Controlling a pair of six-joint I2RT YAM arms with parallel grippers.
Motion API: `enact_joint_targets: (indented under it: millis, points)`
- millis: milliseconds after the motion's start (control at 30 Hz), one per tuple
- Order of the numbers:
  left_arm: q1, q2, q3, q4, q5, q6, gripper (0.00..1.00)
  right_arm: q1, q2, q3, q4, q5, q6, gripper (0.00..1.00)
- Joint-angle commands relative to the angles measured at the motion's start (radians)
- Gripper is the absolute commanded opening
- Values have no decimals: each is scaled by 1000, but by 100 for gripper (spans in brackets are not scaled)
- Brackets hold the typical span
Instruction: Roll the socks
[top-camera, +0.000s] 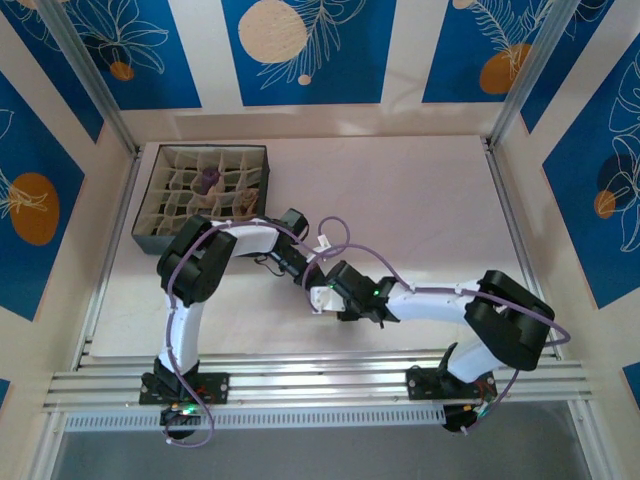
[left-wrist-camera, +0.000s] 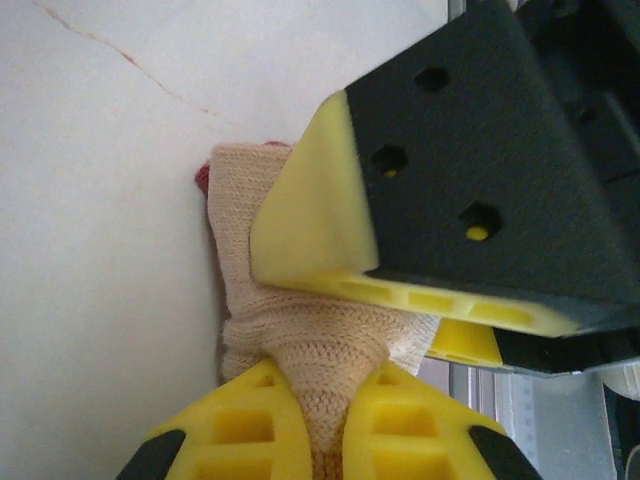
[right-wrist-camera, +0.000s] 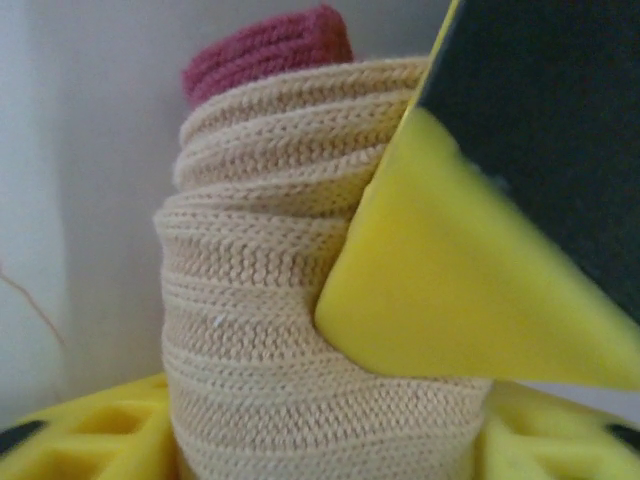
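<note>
A tan sock (left-wrist-camera: 300, 340) with a dark-red toe (right-wrist-camera: 268, 50) is wound into a roll (right-wrist-camera: 260, 300) at the middle of the table, where both arms meet. My left gripper (left-wrist-camera: 322, 385) is shut, pinching a fold of the sock's fabric. My right gripper (right-wrist-camera: 325, 430) is closing around the roll, with a finger pressing each side. One right finger (left-wrist-camera: 320, 215) lies across the sock in the left wrist view. A left finger (right-wrist-camera: 470, 290) covers part of the roll in the right wrist view. From above, the left gripper (top-camera: 308, 270) and right gripper (top-camera: 326, 295) hide the sock. A purple sock (top-camera: 208, 180) sits in an organizer cell.
A dark organizer box (top-camera: 150, 238) with tan cell dividers stands at the table's back left. Metal rails (top-camera: 320, 385) run along the near edge by the arm bases. White table surface (top-camera: 420, 200) spreads to the right of the box.
</note>
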Motion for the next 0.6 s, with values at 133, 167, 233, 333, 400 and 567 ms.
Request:
enact_joint_targets:
  millis: [133, 167, 233, 333, 400, 567]
  points:
    - [6, -22, -53, 20, -40, -44, 6, 5, 87, 73, -43, -90, 103, 0]
    - [6, -41, -65, 41, -46, -56, 8, 8, 82, 71, -51, -89, 112, 0]
    - [9, -77, -84, 75, -54, -68, 8, 8, 63, 62, -62, -85, 132, 0]
    - [16, -158, -127, 157, -79, -92, 11, 4, 10, 52, -71, -73, 200, 0]
    - [25, -231, -166, 228, -102, -111, 14, -11, -31, 57, -90, -73, 258, 0]
    - [73, -464, -310, 505, -170, -204, 25, -61, -144, 92, -152, -147, 390, 0]
